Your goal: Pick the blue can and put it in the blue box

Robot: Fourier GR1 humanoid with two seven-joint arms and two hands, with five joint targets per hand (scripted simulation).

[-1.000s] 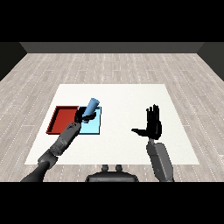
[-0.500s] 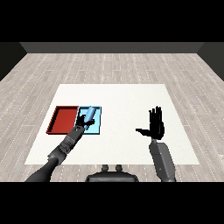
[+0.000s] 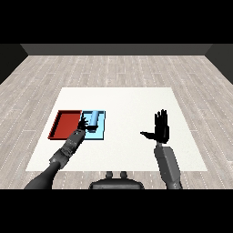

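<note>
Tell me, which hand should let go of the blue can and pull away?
The left hand. It is at the blue can, which lies in the blue tray beside the red tray. The right hand is held up open, far across the table.

White table [image 3: 132, 104]: red tray [image 3: 66, 124], light blue tray [image 3: 99, 132] side by side

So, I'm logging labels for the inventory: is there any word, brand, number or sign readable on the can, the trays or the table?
None: the light blue cylindrical can, the flat red tray, the light blue tray and the white table show plain surfaces with no text.
</note>
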